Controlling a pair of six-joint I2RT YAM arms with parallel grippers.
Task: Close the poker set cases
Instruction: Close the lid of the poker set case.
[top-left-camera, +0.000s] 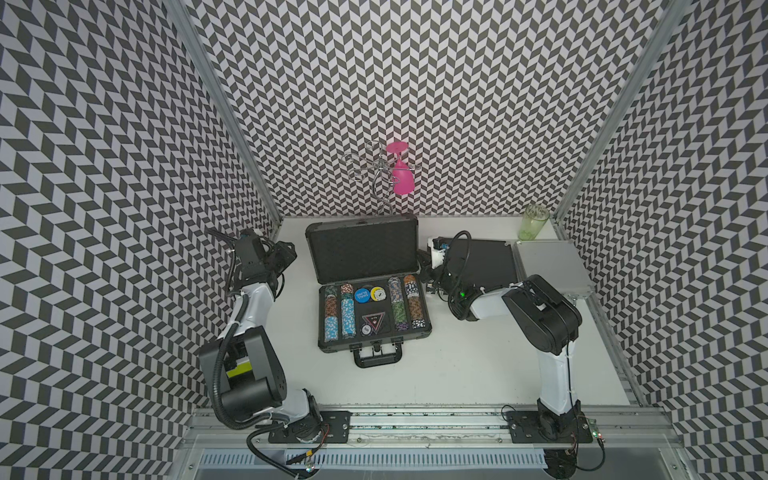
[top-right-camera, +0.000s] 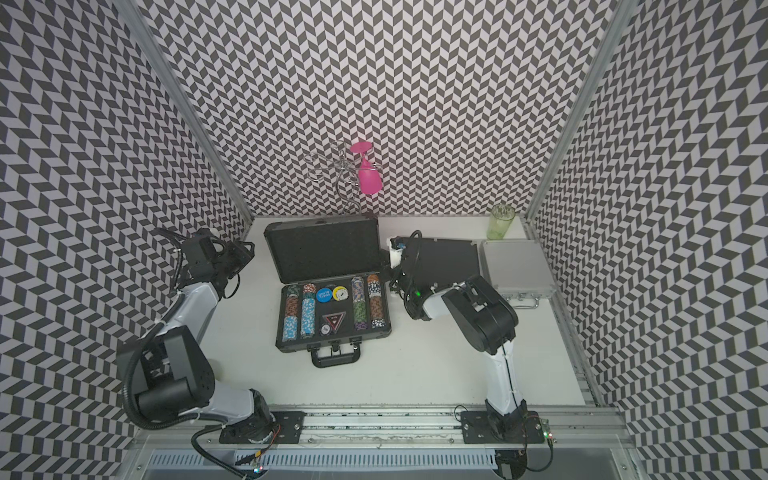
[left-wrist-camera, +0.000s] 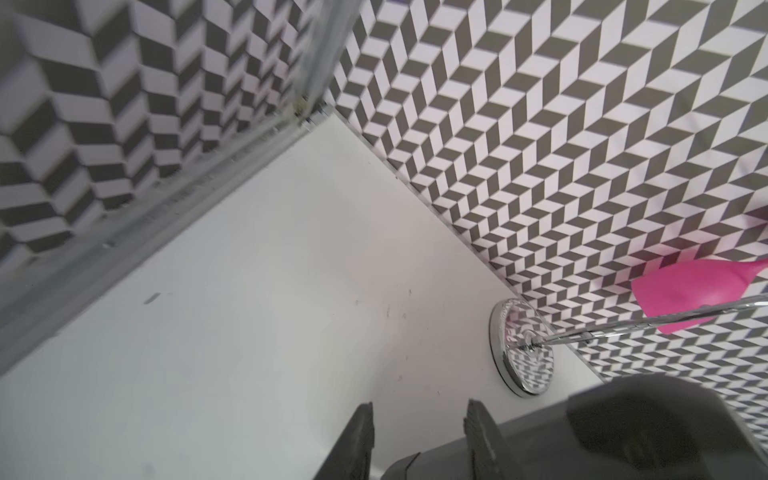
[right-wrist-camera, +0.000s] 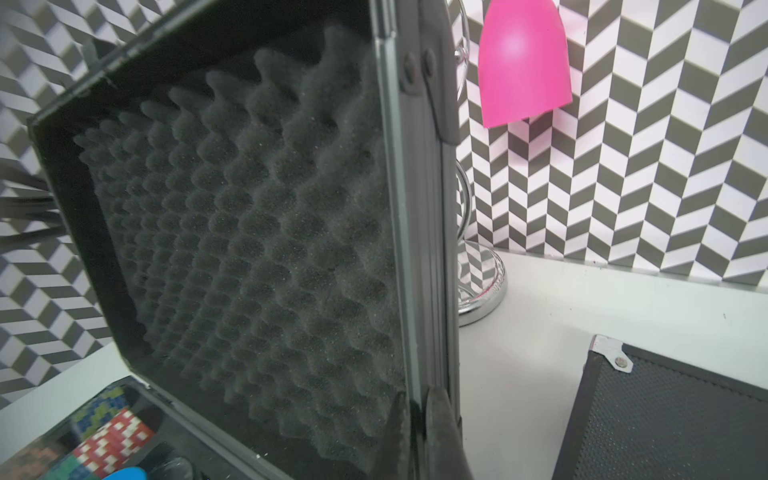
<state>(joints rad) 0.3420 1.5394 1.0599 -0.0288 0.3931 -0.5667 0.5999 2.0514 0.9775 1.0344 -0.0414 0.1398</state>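
"SMALL BLIND" read on blue disc (top-left-camera: 362, 294) in case (top-left-camera: 374, 343). Lid (right-wrist-camera: 249, 249) edge pinched by right gripper (right-wrist-camera: 417, 401); left gripper (left-wrist-camera: 419, 409) held spread, empty, beside case.

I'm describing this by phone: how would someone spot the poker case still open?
On the white table, look at the middle. The dark-grey case there has its foam-lined lid raised and colourful chips showing; the black case and silver case beside it are shut.

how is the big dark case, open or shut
Open: the big dark case has its foam-lined lid standing up, chips showing.
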